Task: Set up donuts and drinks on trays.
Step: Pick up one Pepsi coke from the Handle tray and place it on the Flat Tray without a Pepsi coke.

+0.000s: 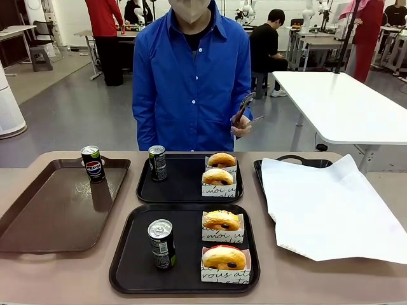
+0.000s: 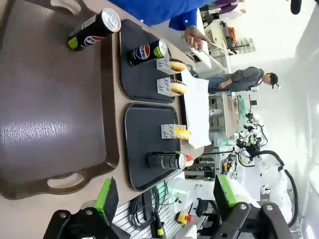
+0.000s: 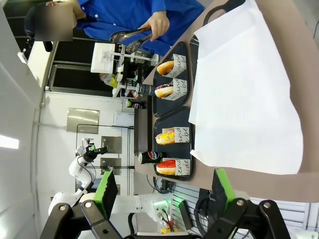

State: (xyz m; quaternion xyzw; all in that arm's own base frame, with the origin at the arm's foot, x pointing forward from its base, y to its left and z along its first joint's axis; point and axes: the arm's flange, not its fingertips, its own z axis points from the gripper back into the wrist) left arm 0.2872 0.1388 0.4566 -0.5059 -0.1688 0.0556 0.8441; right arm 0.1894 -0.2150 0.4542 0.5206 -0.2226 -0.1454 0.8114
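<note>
I am looking into a robot laboratory, a large open hall. The floor [image 1: 82, 108] is grey and smooth. In the upper right of the front view stand white work tables [image 1: 343, 105], and behind them white robot arms [image 1: 311, 13]. People [image 1: 264, 47] sit and stand at other tables in the upper part.
</note>
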